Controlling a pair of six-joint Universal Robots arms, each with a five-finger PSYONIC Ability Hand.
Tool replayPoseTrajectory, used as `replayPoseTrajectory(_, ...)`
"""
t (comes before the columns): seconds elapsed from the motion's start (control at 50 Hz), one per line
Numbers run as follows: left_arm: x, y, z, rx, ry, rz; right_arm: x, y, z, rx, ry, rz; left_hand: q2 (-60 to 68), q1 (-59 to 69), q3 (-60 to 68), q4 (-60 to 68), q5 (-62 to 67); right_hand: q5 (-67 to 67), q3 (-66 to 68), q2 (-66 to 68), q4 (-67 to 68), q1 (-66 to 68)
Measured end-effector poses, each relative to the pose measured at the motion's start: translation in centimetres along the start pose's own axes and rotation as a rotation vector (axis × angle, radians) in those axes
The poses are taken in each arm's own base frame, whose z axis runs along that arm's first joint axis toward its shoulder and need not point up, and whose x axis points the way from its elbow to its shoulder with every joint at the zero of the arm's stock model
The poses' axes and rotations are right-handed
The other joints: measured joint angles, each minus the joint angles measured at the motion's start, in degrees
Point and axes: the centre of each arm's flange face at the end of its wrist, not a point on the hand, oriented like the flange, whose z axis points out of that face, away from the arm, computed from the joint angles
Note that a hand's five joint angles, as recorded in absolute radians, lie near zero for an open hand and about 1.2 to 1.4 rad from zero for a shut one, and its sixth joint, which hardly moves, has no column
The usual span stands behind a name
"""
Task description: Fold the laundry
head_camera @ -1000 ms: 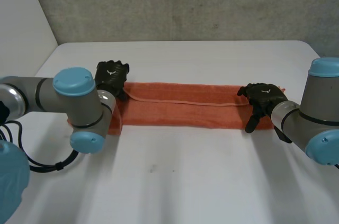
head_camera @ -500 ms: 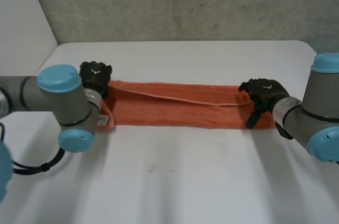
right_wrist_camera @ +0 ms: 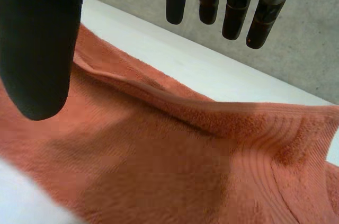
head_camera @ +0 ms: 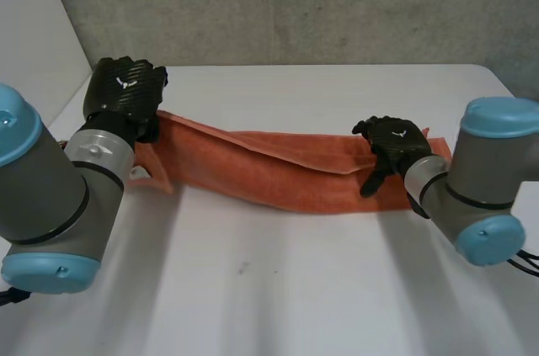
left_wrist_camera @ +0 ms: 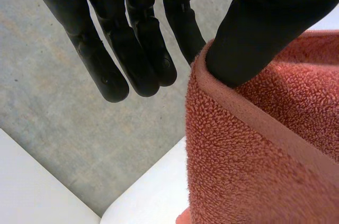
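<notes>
Fingers [left_wrist_camera: 143, 49] of the left hand [head_camera: 125, 95] are straight and close together, clear of the cloth but for the index fingertip, which meets the towel's edge. The thumb [left_wrist_camera: 265, 28] bears down on the towel's [left_wrist_camera: 249, 155] edge and, as I judge it, nips that edge against the fingertip. This hand is up off the table [head_camera: 278, 289] near the far left corner. The towel's left end hangs from it, so the orange towel [head_camera: 278, 171] slopes down from there and lies flat along the far half of the table toward the right edge.

The right hand [head_camera: 396, 141] is over the towel's right end. Its fingers [right_wrist_camera: 237, 12] are straight and spread, its thumb [right_wrist_camera: 37, 49] is wide of them, and nothing is between them. Below it the cloth [right_wrist_camera: 159, 155] runs in a low ridge. Whether the palm presses the towel I cannot tell. It is moving, and looks to be reaching to take the right end while the left hand holds the left end.

The towel is already a long narrow band, so the step in hand seems to be taking hold of both ends to lift it stretched between the hands. The thumb-and-fingertip hold is slim, and the edge could slip out on the way.
</notes>
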Motion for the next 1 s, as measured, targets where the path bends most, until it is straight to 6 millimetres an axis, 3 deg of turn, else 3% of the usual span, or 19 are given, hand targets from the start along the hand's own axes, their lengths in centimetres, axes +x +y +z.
replayPoseTrajectory(0.1,-0.1,-0.3,-0.4,0.006,-0.001,-0.001,0.5,0.6,1.4,0.015,0.054,-0.068,0.01,0.0,0.0,0.0,0.0,0.31,0.77,0.42,0.31,0.16)
replayPoseTrajectory(0.36,0.0,0.1,-0.7,-0.007,0.005,0.001,3.1,0.6,3.5,0.023,0.134,-0.306,0.02,0.0,0.02,0.0,0.0,18.54,21.53,20.53,20.46,16.56)
replayPoseTrajectory(0.54,0.1,0.6,-0.8,-0.018,0.007,0.002,3.9,2.0,5.3,0.012,0.118,-0.331,0.03,0.0,0.02,0.03,0.0,51.39,53.49,53.34,53.54,43.62)
replayPoseTrajectory(0.72,-0.3,1.0,-0.6,-0.027,-0.006,0.003,5.1,1.7,5.9,0.015,0.148,-0.316,0.03,0.0,0.03,0.03,0.0,52.55,54.72,53.95,54.9,43.66)
replayPoseTrajectory(0.78,-0.5,1.1,-0.5,-0.03,-0.012,0.003,5.8,0.6,5.4,0.022,0.165,-0.312,0.03,0.0,0.03,0.03,0.0,52.61,54.72,53.95,54.9,43.66)
replayPoseTrajectory(0.86,-1.1,1.6,-0.2,-0.046,-0.028,0.007,7.6,-3.8,2.8,0.035,0.199,-0.314,0.03,0.0,0.03,0.03,0.0,52.64,55.3,53.95,54.91,43.66)
replayPoseTrajectory(0.88,-1.1,1.6,-0.2,-0.046,-0.028,0.007,7.6,-3.8,2.8,0.035,0.199,-0.314,0.03,0.0,0.03,0.03,0.0,52.64,55.3,53.95,54.91,43.66)
replayPoseTrajectory(0.96,-1.2,2.5,-0.1,-0.078,-0.028,0.014,8.5,-7.5,-1.2,-0.018,0.181,-0.338,0.04,0.0,0.03,0.03,0.0,52.65,55.3,53.95,54.92,43.66)
replayPoseTrajectory(1.0,-1.1,2.9,0.0,-0.091,-0.023,0.017,8.5,-8.1,-2.5,-0.048,0.168,-0.351,0.04,0.0,0.03,0.03,0.0,52.65,55.29,53.95,54.92,43.66)
